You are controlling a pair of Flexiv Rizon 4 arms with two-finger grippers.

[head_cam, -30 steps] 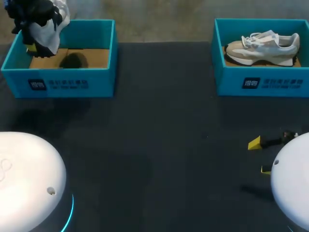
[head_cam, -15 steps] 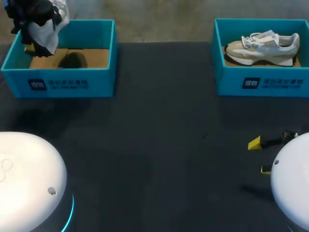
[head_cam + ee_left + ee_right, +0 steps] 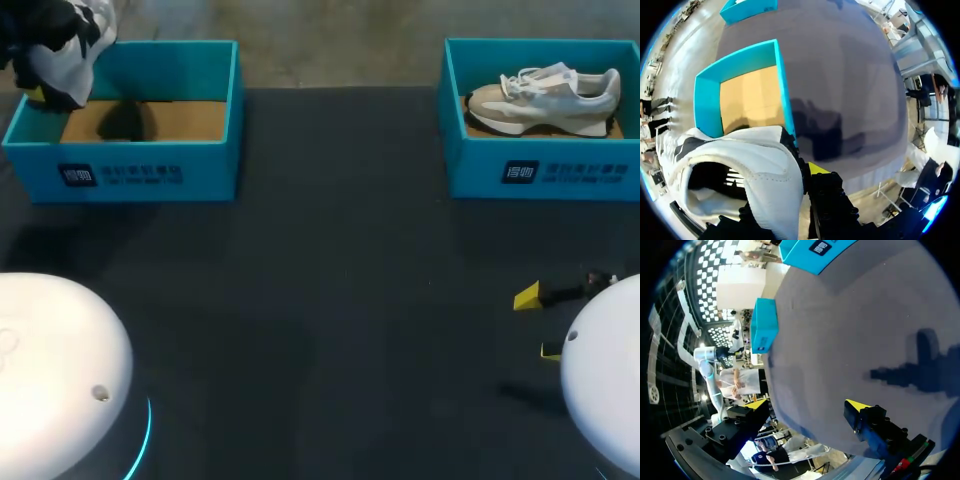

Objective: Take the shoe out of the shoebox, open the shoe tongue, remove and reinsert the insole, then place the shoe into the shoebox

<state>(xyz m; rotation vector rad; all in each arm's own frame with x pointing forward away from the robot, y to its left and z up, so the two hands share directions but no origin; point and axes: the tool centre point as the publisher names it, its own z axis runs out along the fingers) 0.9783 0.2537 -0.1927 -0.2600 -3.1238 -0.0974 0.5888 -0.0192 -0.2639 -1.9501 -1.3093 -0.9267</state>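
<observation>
The left gripper (image 3: 40, 90) hangs above the far left corner of the left shoebox (image 3: 130, 170) and is clamped on the white shoe (image 3: 65, 55), which it holds in the air clear of the box. In the left wrist view the white shoe (image 3: 755, 165) has black patches on its side and a dark opening. Its padded collar is pressed against one yellow fingertip (image 3: 816, 168) of the left gripper (image 3: 807, 172), while the other finger is hidden behind the shoe. Under the shoe, the left shoebox (image 3: 707, 100) is teal with a bare brown cardboard floor, and the shoe's shadow falls on that floor a little left of its middle. The right shoebox (image 3: 540, 170), also teal, stands at the far right of the dark table (image 3: 330, 280), well apart from the left one, and a beige sneaker (image 3: 545, 100) with white laces lies in it on its sole, its toe pointing toward the middle of the table. The right gripper (image 3: 538, 323) sits low over the near right part of the table, well short of the right shoebox. In the right wrist view the right gripper (image 3: 806, 405) has its fingers spread wide with only bare table ahead between them, and its shadow lies on the table just ahead. The white housings of the left arm (image 3: 60, 370) and right arm (image 3: 605, 370) fill the near corners of the head view.
</observation>
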